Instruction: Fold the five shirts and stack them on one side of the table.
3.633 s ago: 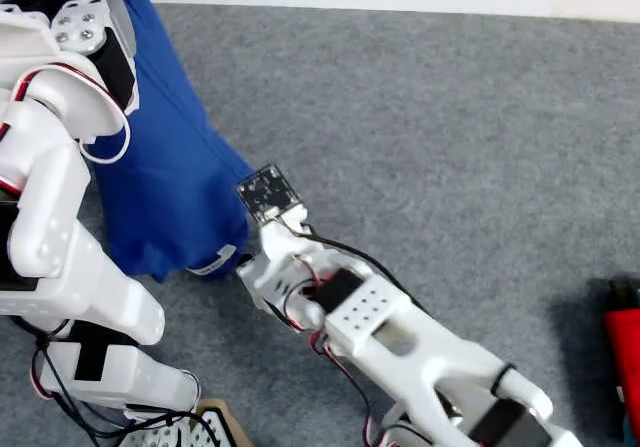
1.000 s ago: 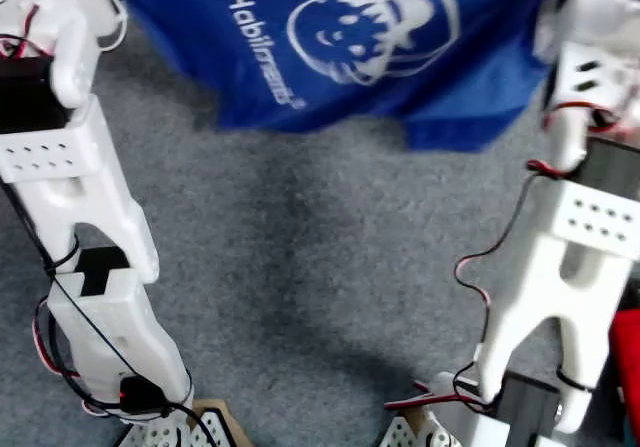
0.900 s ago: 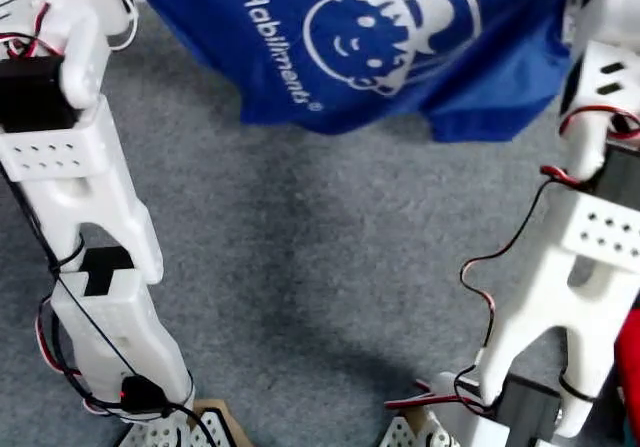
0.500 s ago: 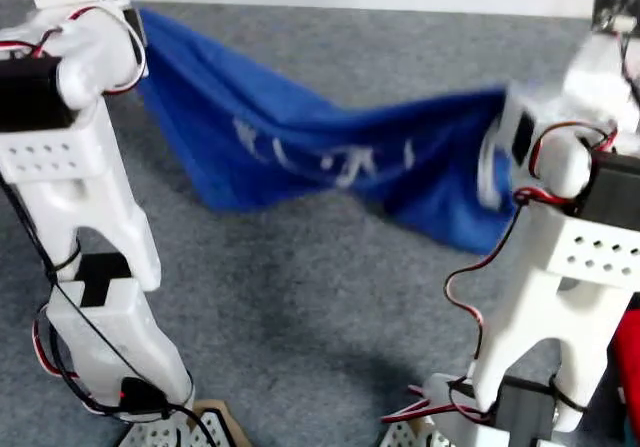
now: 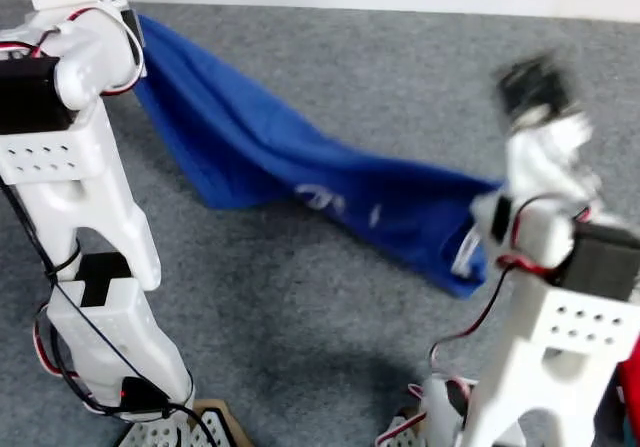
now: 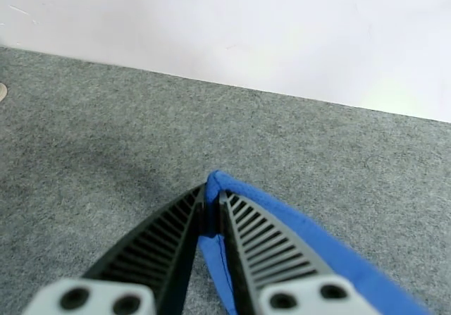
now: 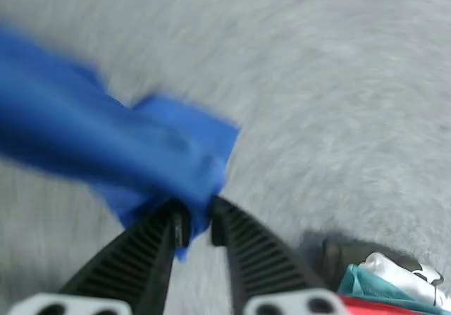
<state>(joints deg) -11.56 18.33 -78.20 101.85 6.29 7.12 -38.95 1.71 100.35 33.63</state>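
High view shows the blue shirt [image 5: 290,172] strung slantwise between the two arms, from the far left corner down to the near right. A few seconds earlier it hung bunched at the far left from the left gripper [image 5: 70,167], with the right arm [image 5: 560,297] stretched across to its hem. A second ago both arms held it up and spread wide, its white print facing the camera. Since then the right arm has swung nearer and lower, so the spread has collapsed: the cloth now hangs as a twisted band, the print mostly folded out of sight, and its middle sags toward the grey table [image 5: 330,347], though whether it touches cannot be told.

Left wrist view has the left gripper [image 6: 211,189] pinched tight on a corner of blue fabric, fingers closed with the cloth between them. Right wrist view has the right gripper [image 7: 194,215] opening on a wad of the other end, low over the table, with a red and teal pile of garments [image 7: 391,287] just beyond at the right edge.

For the task, this looks like the laying-down stage: the shirt is gripped at one end, being released at the other, and on its way to the surface, but it is not yet flat, and no fold is made. The twist suggests it may land wrinkled and need smoothing.
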